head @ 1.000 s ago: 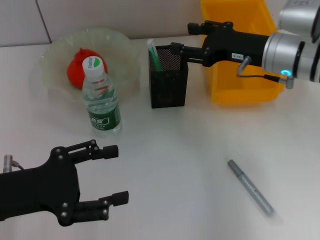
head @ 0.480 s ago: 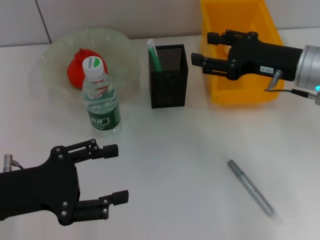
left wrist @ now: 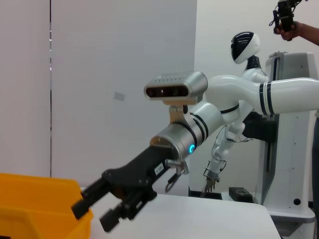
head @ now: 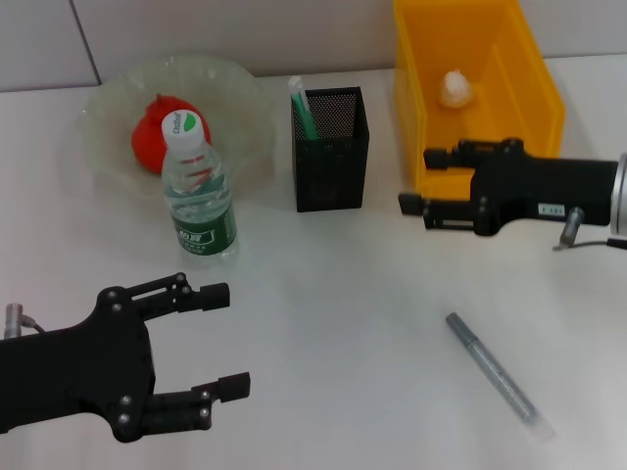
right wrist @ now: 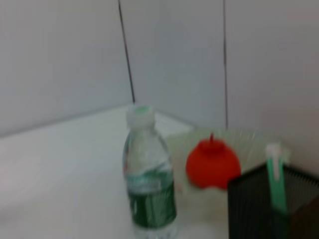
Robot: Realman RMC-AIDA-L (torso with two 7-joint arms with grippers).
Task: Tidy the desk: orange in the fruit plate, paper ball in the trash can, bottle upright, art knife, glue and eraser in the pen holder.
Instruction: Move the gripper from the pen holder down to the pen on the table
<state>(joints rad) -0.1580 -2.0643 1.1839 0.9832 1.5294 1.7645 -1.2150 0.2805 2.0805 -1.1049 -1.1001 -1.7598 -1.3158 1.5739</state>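
My right claw [head: 416,203] is well above the bench [head: 343,294], just in front of the trash can [head: 421,147] at its near left corner, fingers spread, nothing in them. The left wrist view shows the same: right claw [left wrist: 92,214] released, next to the yellow bin wall [left wrist: 35,204].

My left claw [head: 230,338] is parked at the near left of the bench, fingers spread wide, empty.

Task items:
- paper ball [head: 456,88] lies inside the trash can, toward its far end.
- orange [head: 155,137] is in the fruit plate [head: 108,98]; also seen in the right wrist view, orange [right wrist: 213,164] on the plate [right wrist: 249,139].
- bottle [head: 196,191] stands upright, cap up, just in front of the fruit plate and overlapping the orange from the head view. Right wrist view confirms it upright [right wrist: 149,184].
- pen holder [head: 331,162] stands between the fruit plate and the trash can, apart from both. A green-and-white stick [head: 302,108] pokes out of its left side; same item visible in the right wrist view [right wrist: 275,174] in the holder [right wrist: 254,209].
- eraser: can't find it in any view.

One grey pen-like tool [head: 490,367] lies flat on the bench at the near right, diagonal, well apart from both claws and the pen holder.
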